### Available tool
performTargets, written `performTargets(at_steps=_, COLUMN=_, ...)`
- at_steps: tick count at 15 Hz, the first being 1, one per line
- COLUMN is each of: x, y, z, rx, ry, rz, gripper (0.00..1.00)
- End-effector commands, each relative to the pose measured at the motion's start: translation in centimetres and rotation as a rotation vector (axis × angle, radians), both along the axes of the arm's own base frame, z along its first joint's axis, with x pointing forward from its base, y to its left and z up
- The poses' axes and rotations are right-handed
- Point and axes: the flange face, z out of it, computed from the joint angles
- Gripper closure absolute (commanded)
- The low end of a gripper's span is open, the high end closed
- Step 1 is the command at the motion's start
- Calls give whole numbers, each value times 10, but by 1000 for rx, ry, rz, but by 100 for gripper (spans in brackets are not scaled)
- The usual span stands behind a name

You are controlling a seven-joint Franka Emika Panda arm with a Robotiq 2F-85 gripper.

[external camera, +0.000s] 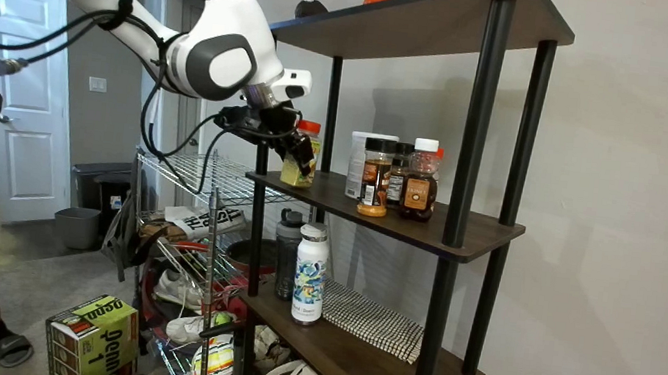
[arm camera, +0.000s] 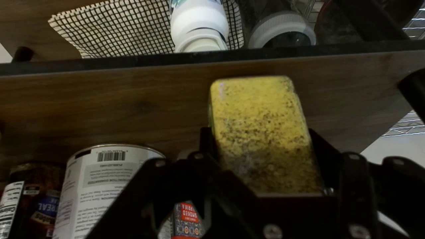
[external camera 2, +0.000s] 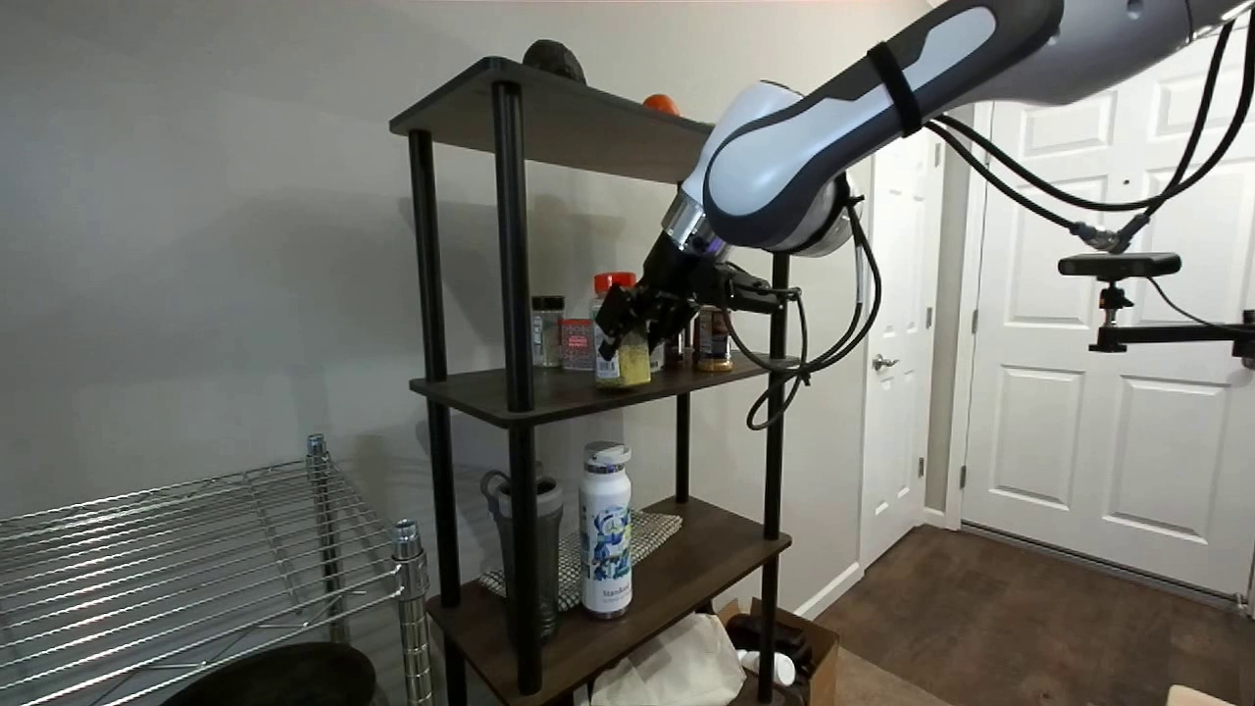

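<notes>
1. Clearly, the gripper [arm camera: 260,146] is clamped on a red-capped container [external camera: 294,173] filled with something yellow and dark-flecked, gripping it from opposite sides.
2. That container is nearly upright at the front of the second shelf [external camera 2: 480,390] from the top; whether its base touches the board, I cannot tell.
3. Near it in the wrist view are a white can [arm camera: 109,186] with a barcode and a box marked smoked paprika [arm camera: 187,217].
4. Farther along that board, in an exterior view, a black-capped shaker [external camera: 375,182] stands just beside a white-capped honey bottle [external camera: 419,189].
5. One level down, a white bottle [external camera: 309,277] with a colourful print stands beside a dark gray bottle [external camera: 286,259], with a checked cloth [external camera: 370,321] lying behind them.
6. A dark rounded object [external camera 2: 555,59] and an orange object [external camera 2: 662,103] sit on the top shelf [external camera: 434,38]; a wire rack [external camera 2: 196,549] stands near the unit.
</notes>
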Motion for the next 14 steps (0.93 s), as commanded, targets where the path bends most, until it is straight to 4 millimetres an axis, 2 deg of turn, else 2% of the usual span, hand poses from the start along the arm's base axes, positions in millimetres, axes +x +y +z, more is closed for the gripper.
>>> performTargets(at_steps=1, x=-21, y=-19, z=6, rx=-1, ry=-49, rz=7, gripper=58)
performTargets(at_steps=8, x=-90, y=-37, z=8, rx=-20, ry=-154, rz=95, gripper=58)
performTargets(at_steps=12, x=-124, y=-38, z=9, rx=-20, ry=-178, rz=120, gripper=58)
performTargets(at_steps=14, x=-143, y=-38, z=16, rx=-6, ry=-199, rz=134, gripper=58)
